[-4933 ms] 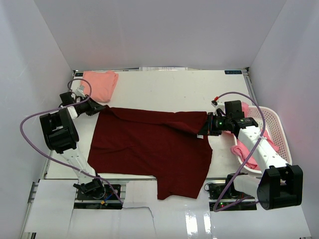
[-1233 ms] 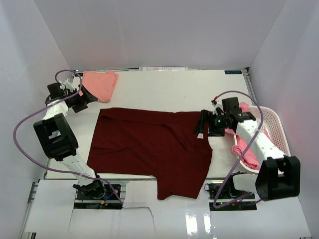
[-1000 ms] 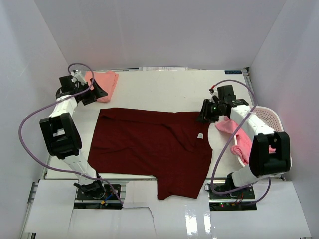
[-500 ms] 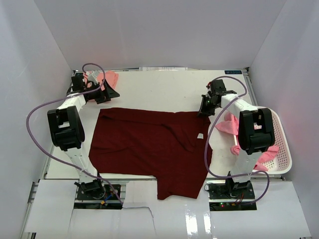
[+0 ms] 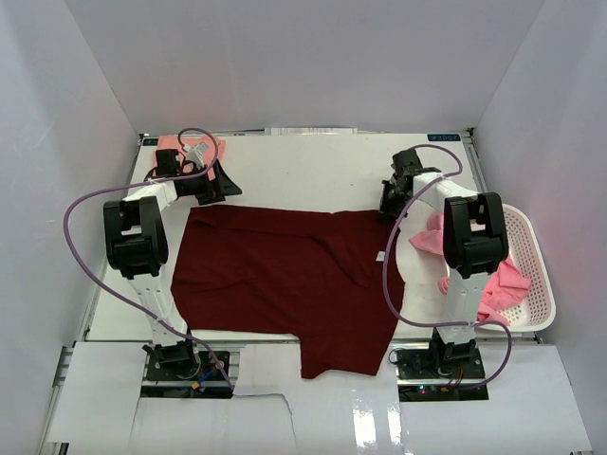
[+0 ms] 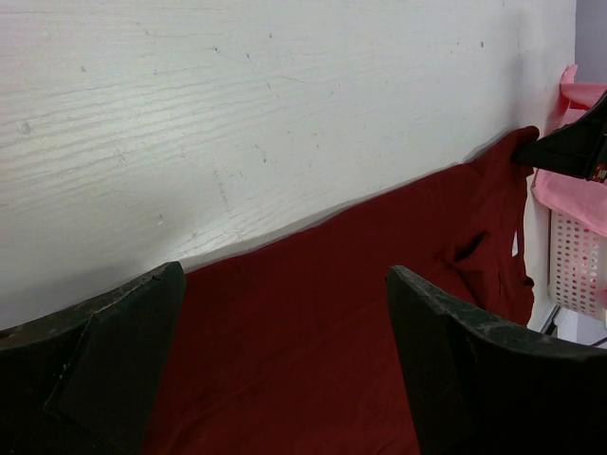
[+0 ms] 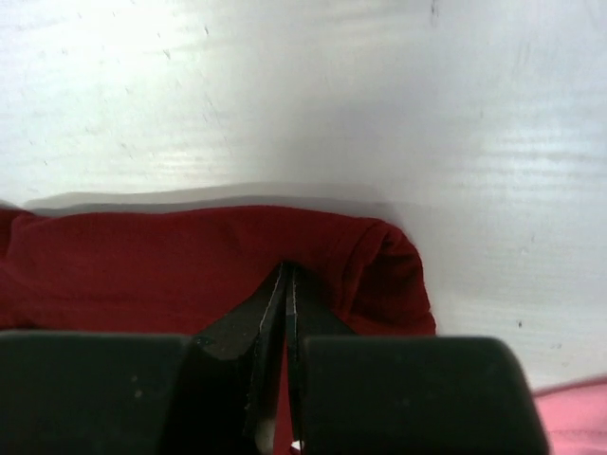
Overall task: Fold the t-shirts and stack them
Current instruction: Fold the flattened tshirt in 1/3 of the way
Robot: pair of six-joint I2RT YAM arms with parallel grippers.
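A dark maroon t-shirt (image 5: pixel 285 275) lies spread flat across the middle of the table. My right gripper (image 5: pixel 390 208) is at its far right corner, and in the right wrist view the gripper (image 7: pixel 286 284) is shut with the maroon fabric (image 7: pixel 142 265) bunched at its tips. Over the shirt's far left corner hangs my left gripper (image 5: pixel 225 191), open. The left wrist view shows its fingers (image 6: pixel 95 379) wide apart above the maroon cloth (image 6: pixel 360 284), holding nothing. A salmon t-shirt (image 5: pixel 211 145) sits at the back left, mostly hidden by the left arm.
A white mesh basket (image 5: pixel 542 275) stands at the right edge with pink t-shirts (image 5: pixel 503 284) in it, and one pink t-shirt (image 5: pixel 427 235) drapes out onto the table. White walls close in the back and sides. The maroon hem hangs over the near edge.
Both arms swung to the shirt's far edge. The right gripper came down shut on the far right corner. The left gripper moved right from the salmon shirt and opened.
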